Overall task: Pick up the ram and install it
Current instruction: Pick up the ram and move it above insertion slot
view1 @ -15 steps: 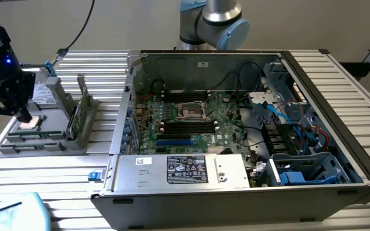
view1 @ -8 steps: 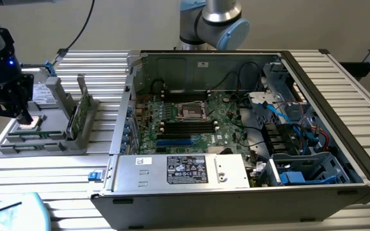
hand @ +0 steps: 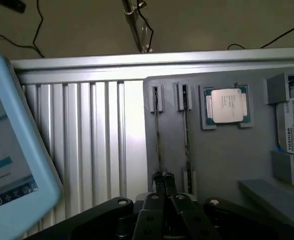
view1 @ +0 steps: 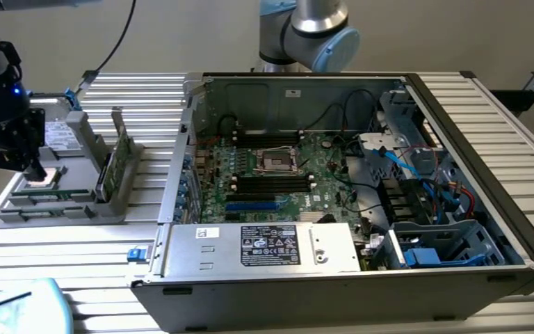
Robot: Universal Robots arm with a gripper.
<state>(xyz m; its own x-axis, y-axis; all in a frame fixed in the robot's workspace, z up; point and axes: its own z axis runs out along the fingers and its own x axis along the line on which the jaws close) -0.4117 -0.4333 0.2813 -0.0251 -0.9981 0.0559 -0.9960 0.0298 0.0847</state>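
Two ram sticks stand on edge in the slots of a grey holder tray (hand: 227, 160); seen from above they are the thin dark lines of one ram (hand: 157, 135) and the other ram (hand: 186, 135). In the exterior view a green ram (view1: 108, 171) stands upright in that tray (view1: 58, 209), at the exterior view's left of the computer case. My gripper (hand: 163, 179) is shut with nothing between its fingers, hovering over the near ends of the two sticks. From outside, the gripper (view1: 35, 172) hangs over the tray beside the square silver processor chip (view1: 44, 178).
The open computer case (view1: 489, 209) holds the motherboard with black memory slots (view1: 267, 182), a processor socket (view1: 274, 160) and a power supply (view1: 267, 247). A hard drive (hand: 293, 125) and processor chip (hand: 228, 105) sit on the tray. A pale blue tablet (hand: 11, 150) lies nearby on the slatted table (hand: 86, 140).
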